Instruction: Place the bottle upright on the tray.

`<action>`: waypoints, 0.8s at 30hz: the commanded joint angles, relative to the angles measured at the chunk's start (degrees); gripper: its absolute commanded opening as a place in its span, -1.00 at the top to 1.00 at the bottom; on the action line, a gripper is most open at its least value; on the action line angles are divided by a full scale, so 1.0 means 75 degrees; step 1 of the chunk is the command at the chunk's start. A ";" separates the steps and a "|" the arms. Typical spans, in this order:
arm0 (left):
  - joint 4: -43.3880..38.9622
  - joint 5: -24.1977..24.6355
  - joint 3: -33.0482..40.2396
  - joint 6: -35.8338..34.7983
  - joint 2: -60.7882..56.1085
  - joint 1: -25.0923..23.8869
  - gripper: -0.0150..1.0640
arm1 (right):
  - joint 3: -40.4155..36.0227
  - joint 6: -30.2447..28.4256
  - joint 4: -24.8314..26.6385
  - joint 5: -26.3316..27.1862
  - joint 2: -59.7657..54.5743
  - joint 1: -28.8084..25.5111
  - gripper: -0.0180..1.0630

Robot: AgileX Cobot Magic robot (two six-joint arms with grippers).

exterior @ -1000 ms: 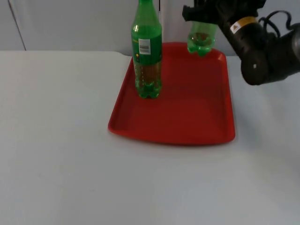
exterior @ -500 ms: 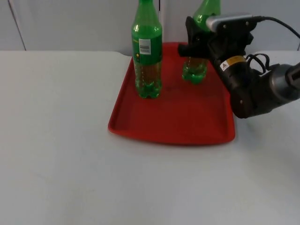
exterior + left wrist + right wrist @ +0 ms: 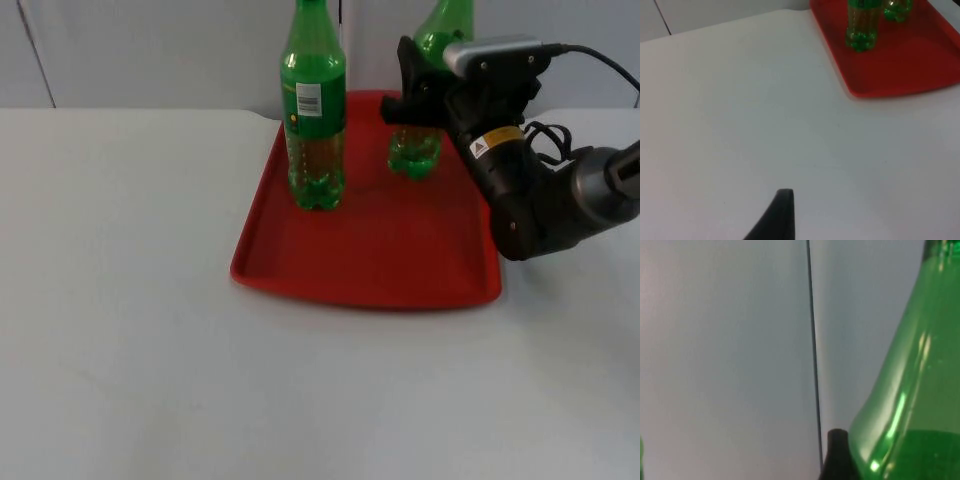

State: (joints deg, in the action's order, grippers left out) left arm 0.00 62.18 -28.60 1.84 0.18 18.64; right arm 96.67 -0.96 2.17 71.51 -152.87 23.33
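From the top view I see a red rectangular plastic tray (image 3: 400,260) lying flat on the white table top (image 3: 120,300), its far edge close to the grey partition wall (image 3: 150,50). Two green transparent plastic bottles stand on it. The first, a tall green bottle with a white barcode label (image 3: 314,110), stands upright near the tray's far left corner, apart from everything else. The second green bottle (image 3: 425,90) stands upright near the tray's far right part, its lobed base resting on the red surface, well apart from the labelled one.

My right gripper (image 3: 418,105) sits at the middle of that second bottle, its black body wrapped around the bottle's waist, with the neck rising above it and the base showing below. It looks to me clamped on the bottle, though the fingertips themselves are hidden behind the plastic. In the right wrist view the sloping green shoulder of this bottle (image 3: 910,405) stands right against a black fingertip (image 3: 837,455), touching it, with the grey wall and a dark vertical seam behind.

My left arm waits off to the side. In the left wrist view one black fingertip (image 3: 777,217) hangs over bare white table, well apart from the tray (image 3: 920,60), and both bottles show on it, the labelled one (image 3: 862,25) nearer. The left claw is open
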 commanded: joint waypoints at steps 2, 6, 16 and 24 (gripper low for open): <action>-0.0064 -0.0078 0.0037 -0.0018 -0.0024 0.0051 -0.98 | -0.0038 -0.0013 -0.0047 -0.0207 -0.0065 -0.0037 0.82; -0.0064 -0.0078 0.0037 -0.0018 -0.0024 0.0051 -0.98 | -0.0038 -0.0013 -0.0047 -0.0207 -0.0065 -0.0037 0.26; -0.0064 -0.0078 0.0037 -0.0018 -0.0024 0.0051 -0.98 | -0.0038 -0.0013 -0.0047 -0.0207 -0.0065 -0.0037 -0.67; -0.0064 -0.0078 0.0037 -0.0018 -0.0024 0.0051 -0.98 | -0.0038 0.0010 -0.0047 -0.0207 -0.0065 -0.0037 -0.67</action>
State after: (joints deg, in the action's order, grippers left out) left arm 0.00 62.18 -28.60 1.84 0.18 18.64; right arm 96.67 -0.85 1.96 69.76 -153.55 23.33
